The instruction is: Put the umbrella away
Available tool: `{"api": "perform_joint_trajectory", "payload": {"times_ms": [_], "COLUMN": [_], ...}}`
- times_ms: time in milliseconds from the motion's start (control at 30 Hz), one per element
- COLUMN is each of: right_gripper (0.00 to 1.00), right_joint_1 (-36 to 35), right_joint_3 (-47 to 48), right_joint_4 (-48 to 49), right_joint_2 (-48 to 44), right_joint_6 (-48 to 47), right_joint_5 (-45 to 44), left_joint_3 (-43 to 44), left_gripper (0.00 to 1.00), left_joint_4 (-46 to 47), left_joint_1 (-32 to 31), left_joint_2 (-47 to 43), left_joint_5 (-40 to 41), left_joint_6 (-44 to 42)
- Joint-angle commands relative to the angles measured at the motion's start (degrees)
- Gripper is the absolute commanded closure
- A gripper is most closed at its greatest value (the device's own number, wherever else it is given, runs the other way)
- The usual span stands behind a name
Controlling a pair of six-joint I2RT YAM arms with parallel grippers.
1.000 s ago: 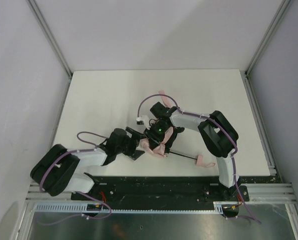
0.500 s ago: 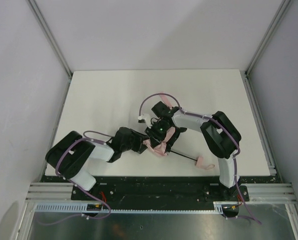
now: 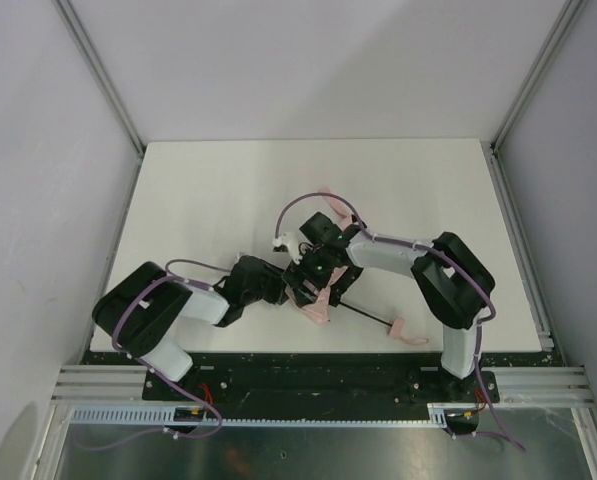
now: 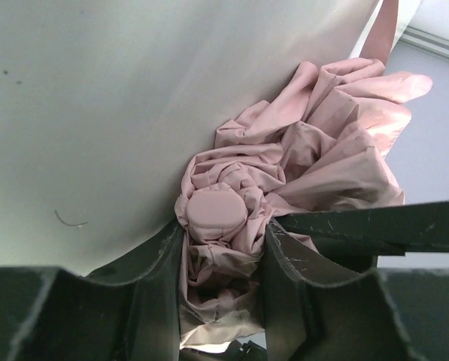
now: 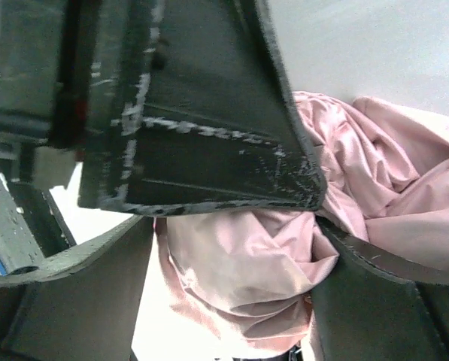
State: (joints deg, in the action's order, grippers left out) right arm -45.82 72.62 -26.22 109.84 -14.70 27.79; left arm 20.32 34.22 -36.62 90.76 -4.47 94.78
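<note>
The umbrella lies bunched in the middle of the table, towards its near edge. Its thin black shaft runs right and near to the small pink handle, which lies just short of that edge. One pink strip shows far of the arms.

The left claw is clenched on the crumpled fabric. Its fingers press both sides of the bundle just below a round pink cap.

The right claw stands wide and released, with pink folds lying loosely between its fingers. Both claws meet over the bundle, almost touching.

Bare tabletop spreads far, left and right, out to the metal side rails.
</note>
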Motion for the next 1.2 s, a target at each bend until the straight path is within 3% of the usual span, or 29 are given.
{"api": "perform_joint_trajectory", "payload": {"times_ms": [0,167,333,433,533,767,867,967,1167], "right_gripper": [0.16,0.07,0.04,0.03,0.03,0.05,0.13,0.33,0.67], "right_joint_1": [-2.1,-6.9,-17.8,-25.0,-29.0,-28.6,-27.5,-25.7,-20.7], "right_joint_3": [-3.9,-9.8,-18.8,-21.6,-21.6,-18.8,-17.4,-16.7,-16.2], "right_joint_4": [1.0,2.2,10.6,15.9,19.9,25.4,26.9,26.6,21.4], "right_joint_2": [-6.7,-18.9,-27.3,-25.6,-21.2,-9.6,-4.4,-1.1,0.7], "right_joint_6": [6.5,10.2,10.7,8.6,5.8,2.7,1.8,3.1,6.6], "right_joint_5": [-10.2,-24.2,-46.7,-57.9,-63.4,-72.3,-73.8,-72.4,-60.7], "left_joint_3": [-1.4,-1.3,-0.4,2.3,5.5,7.2,7.3,7.4,9.0], "left_gripper": [0.82,0.88,0.98,1.0,1.0,1.0,1.0,1.0,1.0], "left_joint_4": [-6.9,-7.6,-11.6,-19.8,-28.5,-32.1,-32.6,-32.9,-33.0], "left_joint_1": [-0.4,-0.4,0.0,0.4,0.8,1.4,1.4,1.8,2.7], "left_joint_2": [1.4,0.3,-1.1,-2.0,-2.8,-3.4,-3.5,-3.9,-1.9], "left_joint_5": [2.5,0.5,-1.5,-2.5,-3.1,-5.7,-6.7,-7.0,-10.0], "left_joint_6": [-5.1,-5.1,-4.9,-5.0,-5.7,-5.4,-5.0,-5.4,-8.4]}}
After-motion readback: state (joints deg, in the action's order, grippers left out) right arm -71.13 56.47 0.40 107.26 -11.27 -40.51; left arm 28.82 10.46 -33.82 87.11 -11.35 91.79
